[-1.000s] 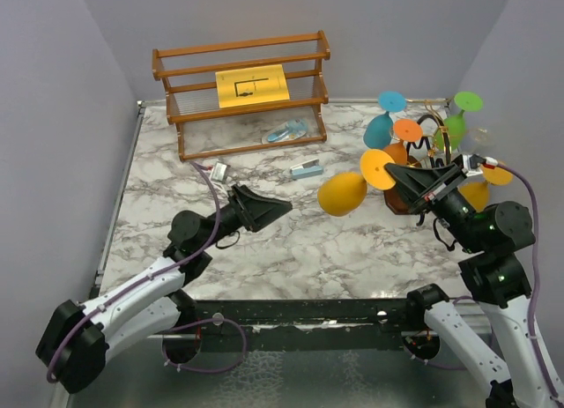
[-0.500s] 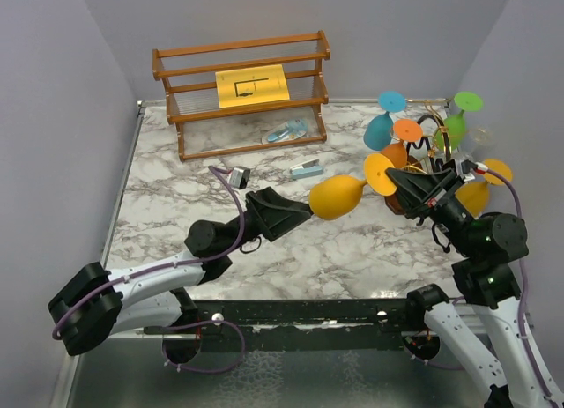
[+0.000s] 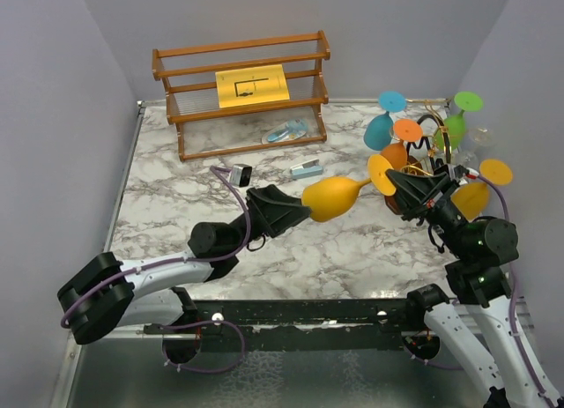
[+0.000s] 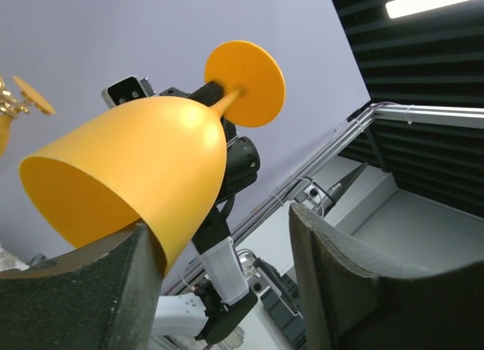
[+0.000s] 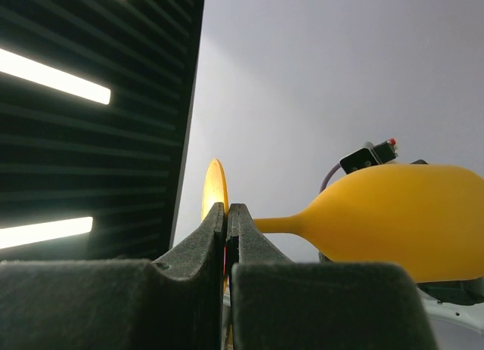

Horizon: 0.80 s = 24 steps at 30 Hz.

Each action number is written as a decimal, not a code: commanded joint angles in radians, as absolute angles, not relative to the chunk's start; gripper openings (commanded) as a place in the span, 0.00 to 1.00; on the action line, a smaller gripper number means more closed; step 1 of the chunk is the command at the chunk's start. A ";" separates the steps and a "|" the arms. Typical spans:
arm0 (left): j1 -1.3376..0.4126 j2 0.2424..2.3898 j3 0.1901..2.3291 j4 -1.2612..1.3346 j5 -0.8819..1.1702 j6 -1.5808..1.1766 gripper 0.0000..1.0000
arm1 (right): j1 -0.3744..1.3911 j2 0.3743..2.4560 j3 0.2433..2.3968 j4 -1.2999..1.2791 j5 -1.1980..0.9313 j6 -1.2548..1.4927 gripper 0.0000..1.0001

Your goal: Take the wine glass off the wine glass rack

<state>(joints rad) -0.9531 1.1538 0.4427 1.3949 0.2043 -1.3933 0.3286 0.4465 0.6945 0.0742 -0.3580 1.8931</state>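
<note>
Right gripper (image 3: pixel 407 189) pinched shut on foot of orange-yellow plastic wine glass (image 3: pixel 330 198), held level, clear of curly-wire wine glass rack (image 3: pixel 432 124). Left gripper (image 3: pixel 304 210) open, jaws straddling bowl, one jaw touching. We read handover: bowl presented sideways for second grip.

Slatted wooden shelf (image 3: pixel 240 48) with a yellow sheet (image 3: pixel 253 85) on a marble tabletop (image 3: pixel 335 241), well beyond the left fingers (image 3: pixel 286 210); a small blue box (image 3: pixel 307 170) lies nearer.
</note>
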 commanded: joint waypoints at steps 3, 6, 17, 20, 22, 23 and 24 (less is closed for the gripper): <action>-0.970 1.213 0.503 1.615 0.176 -1.472 0.49 | 0.337 0.441 0.657 0.103 -0.356 1.918 0.01; -0.973 1.227 0.498 1.653 0.167 -1.483 0.38 | 0.337 0.435 0.659 0.077 -0.344 1.915 0.01; -0.972 1.174 0.451 1.583 0.121 -1.454 0.06 | 0.337 0.397 0.733 -0.159 -0.177 1.734 0.35; -0.972 1.156 0.437 1.549 0.098 -1.444 0.04 | 0.337 0.384 0.755 -0.213 -0.115 1.634 0.57; -0.973 1.142 0.431 1.518 0.085 -1.432 0.03 | 0.337 0.374 0.768 -0.255 -0.068 1.570 0.71; -0.972 1.135 0.430 1.496 0.079 -1.425 0.03 | 0.337 0.368 0.776 -0.276 -0.042 1.535 0.75; -0.973 1.125 0.430 1.466 0.072 -1.414 0.02 | 0.337 0.361 0.785 -0.298 -0.015 1.493 0.78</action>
<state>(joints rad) -0.9703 1.1683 0.4358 1.4868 0.1280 -1.4563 0.3344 0.3946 0.7330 -0.1837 -0.1646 1.6897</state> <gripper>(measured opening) 0.070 0.715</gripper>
